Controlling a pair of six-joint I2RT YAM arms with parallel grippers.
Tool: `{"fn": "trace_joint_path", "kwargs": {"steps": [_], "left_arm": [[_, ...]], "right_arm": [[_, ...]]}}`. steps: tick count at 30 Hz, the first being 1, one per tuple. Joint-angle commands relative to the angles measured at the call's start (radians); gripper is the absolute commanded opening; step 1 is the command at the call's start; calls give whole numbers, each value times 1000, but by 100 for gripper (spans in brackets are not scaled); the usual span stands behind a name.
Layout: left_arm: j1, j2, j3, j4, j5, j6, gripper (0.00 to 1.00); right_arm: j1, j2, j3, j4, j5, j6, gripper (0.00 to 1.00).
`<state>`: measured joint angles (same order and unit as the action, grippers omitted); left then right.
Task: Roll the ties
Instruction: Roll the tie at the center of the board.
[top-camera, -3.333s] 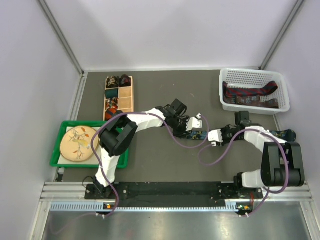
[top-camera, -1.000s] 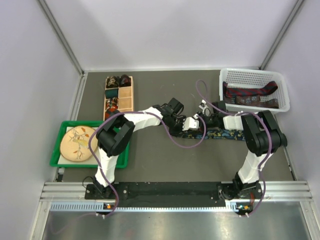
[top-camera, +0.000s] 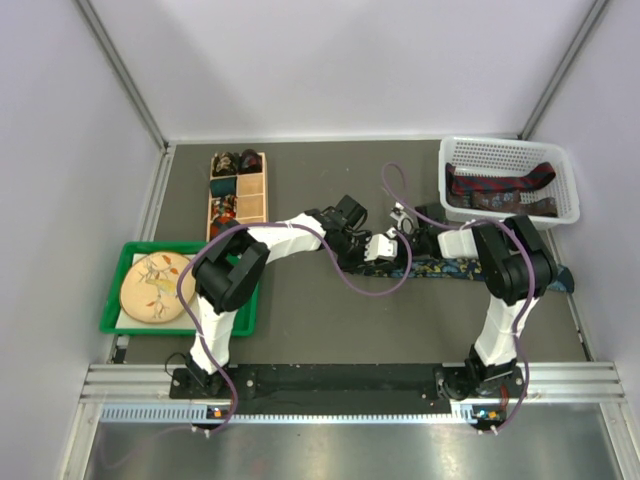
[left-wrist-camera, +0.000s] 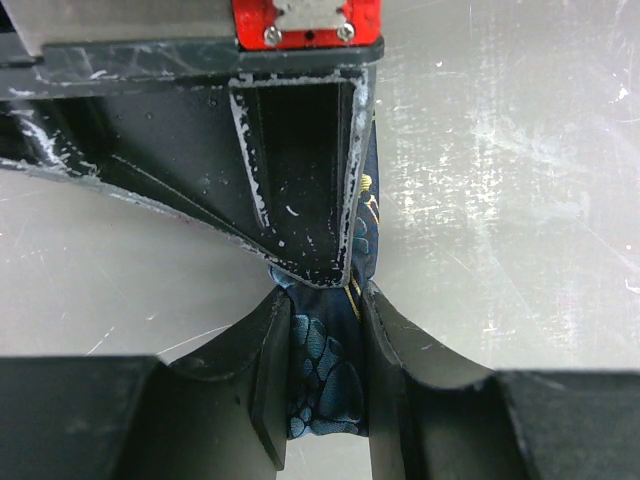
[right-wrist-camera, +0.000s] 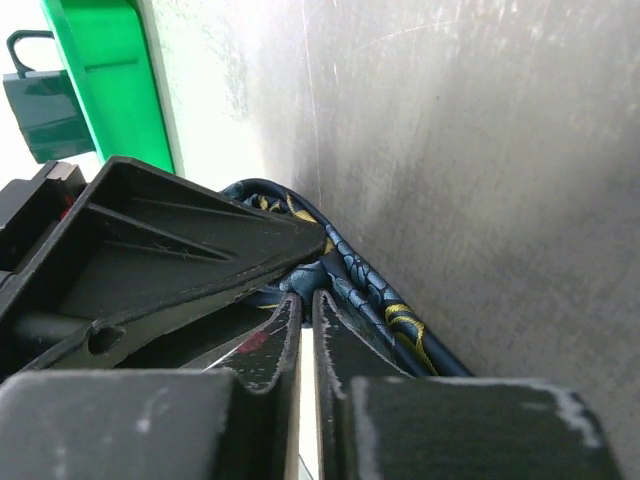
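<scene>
You cannot see the left end of the blue tie (top-camera: 470, 268), which is stretched along the worktop (top-camera: 330, 320): both claws cover it. The left claw (left-wrist-camera: 322, 345) is clamped on that tie; the right claw (right-wrist-camera: 303, 300) is pressed together beside it. The white basket (top-camera: 565, 190) holds red ties (top-camera: 500, 186); the wooden box (top-camera: 255, 190) holds coils (top-camera: 225, 162)

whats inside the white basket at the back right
Dark red patterned ties lie heaped in the white basket, towards its near side. How many there are, and whatever lies under them, is covered.

Tie (top-camera: 455, 268) spans mid-table right; open table (top-camera: 330, 320) nearer; basket (top-camera: 510, 216) blocks back right; tray (top-camera: 150, 326), organiser (top-camera: 250, 185) line the left.
</scene>
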<state>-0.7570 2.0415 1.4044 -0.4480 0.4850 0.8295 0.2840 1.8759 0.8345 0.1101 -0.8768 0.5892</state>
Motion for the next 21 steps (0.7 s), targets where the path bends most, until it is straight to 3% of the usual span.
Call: {"fn": "trace_joint_path", "kwargs": {"steps": [1, 5, 6, 9, 13, 21], "left_arm": [[15, 55, -22, -120, -69, 14, 20], [65, 34, -18, -104, -36, -44, 40], [82, 11, -19, -101, 8, -56, 51], [149, -50, -62, -38, 93, -118, 69], [191, -127, -162, 95, 145, -113, 73], [173, -130, -183, 112, 190, -47, 72]], "right_arm": [[15, 28, 32, -15, 74, -55, 0], [15, 28, 38, -73, 124, -77, 0], [15, 28, 44, -87, 134, -87, 0], [15, 31, 57, -139, 174, -104, 0], [15, 32, 66, -171, 206, -118, 0], [15, 42, 94, -227, 220, -143, 0]]}}
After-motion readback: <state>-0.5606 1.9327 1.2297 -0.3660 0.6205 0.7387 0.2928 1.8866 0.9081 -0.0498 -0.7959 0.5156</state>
